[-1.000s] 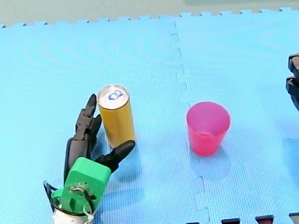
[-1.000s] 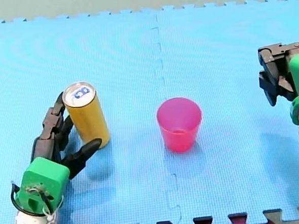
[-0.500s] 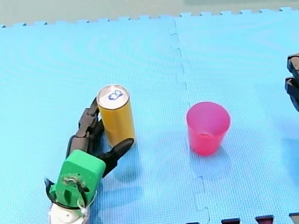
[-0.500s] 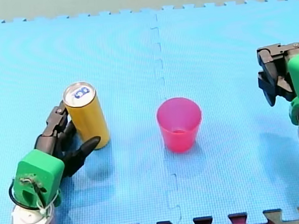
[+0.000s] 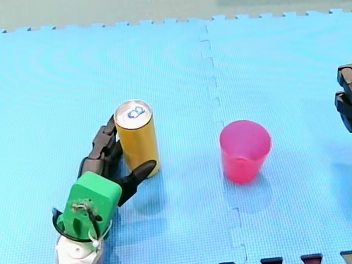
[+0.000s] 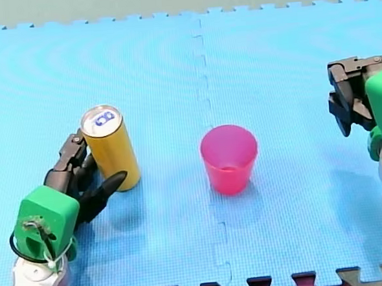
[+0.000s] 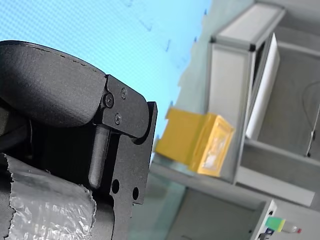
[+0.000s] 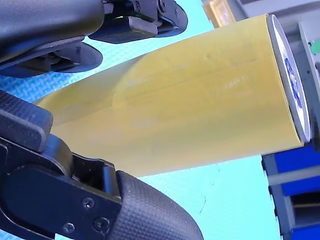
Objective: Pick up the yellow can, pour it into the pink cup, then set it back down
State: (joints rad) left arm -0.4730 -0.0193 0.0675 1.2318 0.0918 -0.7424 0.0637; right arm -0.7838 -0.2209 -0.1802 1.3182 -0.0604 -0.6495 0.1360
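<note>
- The green block (image 6: 45, 220) on the left wrist is nearest. It covers the back of the left hand (image 5: 110, 167), so the palm is hidden in the head views.
- That hand is open around the yellow can (image 5: 138, 139). Its fingers (image 5: 106, 141) lie along the can's side, and the thumb (image 5: 144, 170) reaches across to the base on the other side.
- It is not gripping yet. The can stands upright on the blue foam mat (image 5: 266, 64).
- The second wrist view adds what the head views lack. The can's body runs the length of the gap between the dark fingers on one side and the textured thumb on the other. Its silver lid is seen edge-on, and the bottom rim is hidden behind the hand.
- The pink cup (image 5: 244, 151) stands upright on the thumb side of the left hand, well apart from the can. A mat seam lies between them, with nothing else in the way.
- Farther out past the cup is the right hand (image 6: 349, 97), open with nothing in it. It is partly cut off at the frame edge.
- The first wrist view shows a black hand casing close up. Beyond the mat's edge are a yellow box (image 7: 197, 142) and a grey shelving unit (image 7: 235, 100).
</note>
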